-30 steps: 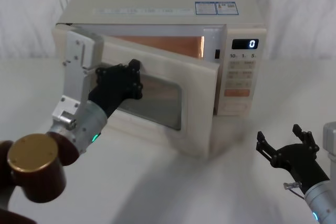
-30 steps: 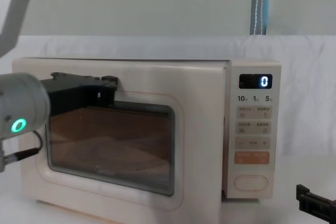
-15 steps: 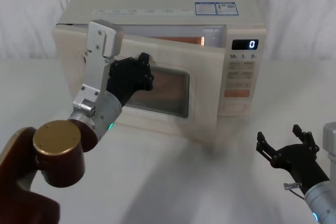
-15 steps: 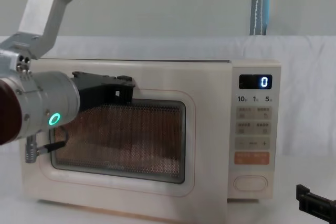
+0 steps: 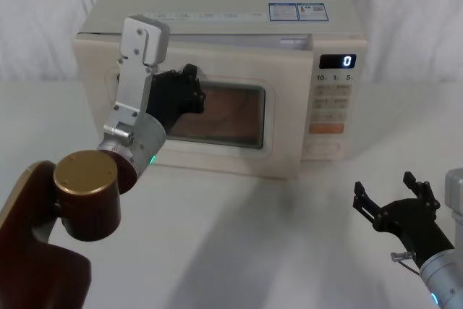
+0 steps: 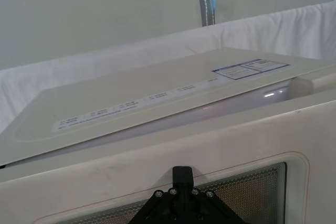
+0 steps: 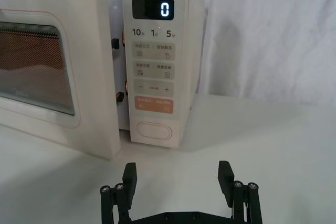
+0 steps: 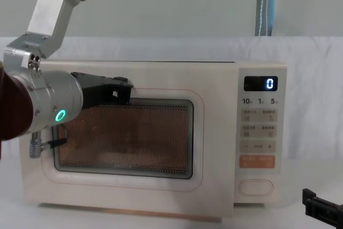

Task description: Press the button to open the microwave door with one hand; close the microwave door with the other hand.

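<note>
Microwave door (image 5: pixel 217 117) slightly ajar, left gripper (image 5: pixel 189 92) against it.

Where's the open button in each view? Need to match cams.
Head: button at the control panel's bottom, right of the door.
Chest: button low right, under the orange key.
Right wrist: button centre, above the right tool.
Left wrist: not in it.
Shared landmark: display reading 0.
</note>
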